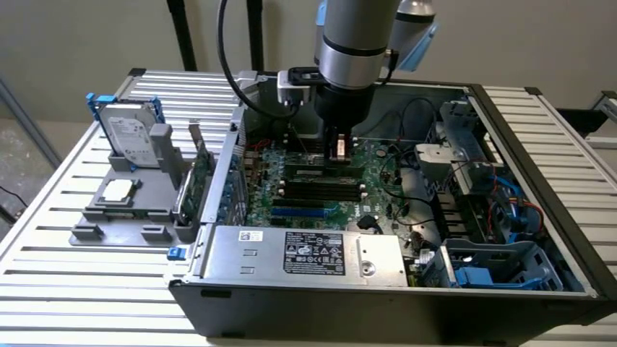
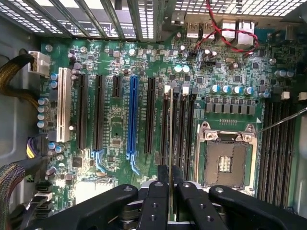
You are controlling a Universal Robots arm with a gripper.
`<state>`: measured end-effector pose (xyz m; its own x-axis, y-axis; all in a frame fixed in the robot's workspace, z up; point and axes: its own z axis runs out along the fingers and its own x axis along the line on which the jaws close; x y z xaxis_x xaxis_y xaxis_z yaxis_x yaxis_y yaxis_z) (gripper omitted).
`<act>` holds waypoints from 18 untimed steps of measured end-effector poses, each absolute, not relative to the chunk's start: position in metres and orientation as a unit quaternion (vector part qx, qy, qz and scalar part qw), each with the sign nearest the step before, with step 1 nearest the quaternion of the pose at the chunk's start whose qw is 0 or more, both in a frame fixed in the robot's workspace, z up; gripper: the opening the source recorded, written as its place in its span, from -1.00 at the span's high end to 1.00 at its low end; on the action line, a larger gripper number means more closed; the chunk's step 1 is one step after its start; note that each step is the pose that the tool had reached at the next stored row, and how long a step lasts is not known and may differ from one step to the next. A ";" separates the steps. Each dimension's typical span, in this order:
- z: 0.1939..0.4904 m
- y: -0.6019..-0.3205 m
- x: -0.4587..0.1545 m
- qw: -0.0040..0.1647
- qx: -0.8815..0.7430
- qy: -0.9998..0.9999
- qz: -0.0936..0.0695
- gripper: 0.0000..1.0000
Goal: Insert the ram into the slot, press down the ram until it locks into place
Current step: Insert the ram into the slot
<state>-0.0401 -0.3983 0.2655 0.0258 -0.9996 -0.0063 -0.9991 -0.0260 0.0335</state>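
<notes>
In the exterior view, the gripper [image 1: 337, 152] is low inside the computer case [image 1: 386, 314]. In the wrist view, its fingers [image 2: 153, 206] pinch the ram [image 2: 171, 129] tight. The ram stands on its thin edge just over the slot [image 2: 176, 129]. A good push looks to be straight down, with both ends level.

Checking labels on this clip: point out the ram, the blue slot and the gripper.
ram [image 2: 171, 129], wrist view, thin edge facing the camera.
blue slot [image 2: 133, 115], wrist view, middle of its length.
gripper [image 2: 171, 178], wrist view, midway between fingertips.
</notes>
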 end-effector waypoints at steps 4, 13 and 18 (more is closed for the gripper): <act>0.261 -0.397 -0.040 0.013 0.713 -0.701 -0.010 0.73; 0.253 -0.391 -0.040 0.020 0.708 -0.706 -0.001 0.73; 0.249 -0.391 -0.040 0.018 0.705 -0.709 0.006 0.73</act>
<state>-0.0400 -0.3911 0.2491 -0.0065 -0.9994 0.0338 -0.9998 0.0070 0.0171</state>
